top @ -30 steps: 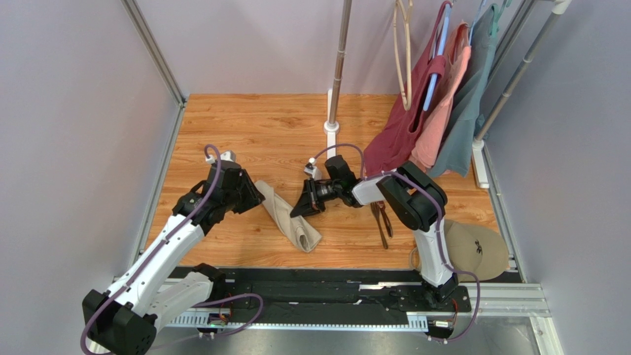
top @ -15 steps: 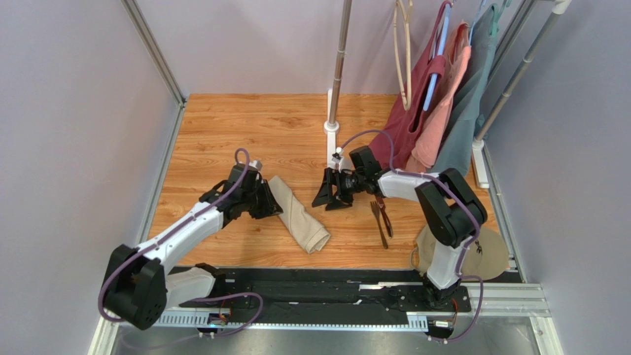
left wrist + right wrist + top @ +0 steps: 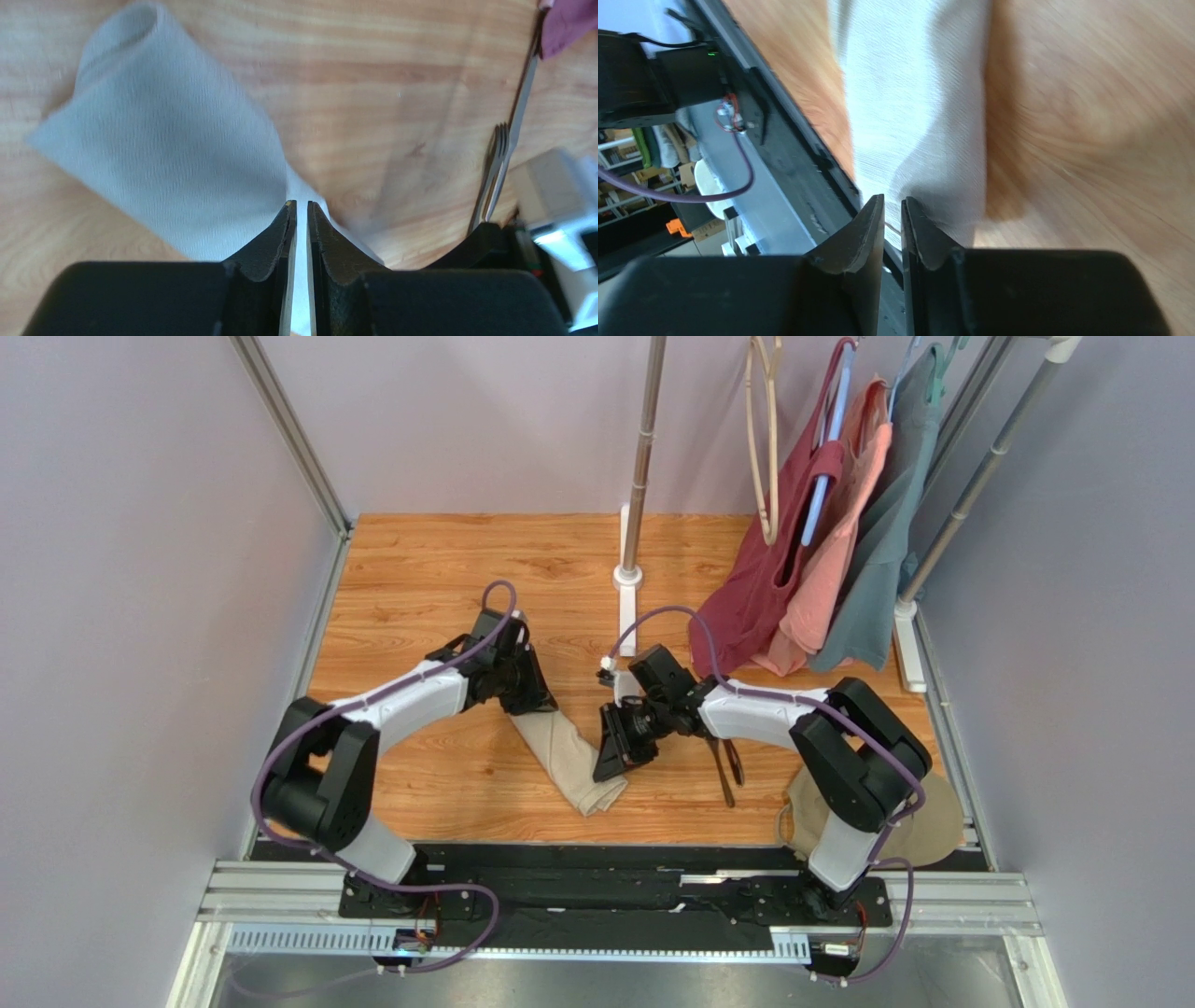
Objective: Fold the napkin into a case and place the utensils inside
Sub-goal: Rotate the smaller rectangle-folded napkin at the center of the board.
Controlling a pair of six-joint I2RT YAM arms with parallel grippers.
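Observation:
The napkin [image 3: 568, 756] lies on the wood floor as a narrow beige oblong, slanting from upper left to lower right. My left gripper [image 3: 530, 700] is at its upper end, jaws nearly together with no cloth between them. My right gripper [image 3: 612, 756] is low against the napkin's right edge, jaws almost closed on the cloth edge [image 3: 920, 119]. The utensils [image 3: 727, 753] lie dark and slim on the floor just right of the right gripper. In the left wrist view a fork [image 3: 493, 168] shows at the right.
Maroon, salmon and grey-teal garments [image 3: 807, 574] hang at the back right. A metal pole stands on its base [image 3: 627, 577] behind the grippers. A round tan disc [image 3: 905, 812] lies at the right front. The black rail [image 3: 617, 875] runs along the near edge.
My left gripper moved right to the napkin's upper end and its jaws narrowed. My right gripper pulled away, opened, then came back down onto the napkin's right edge and closed.

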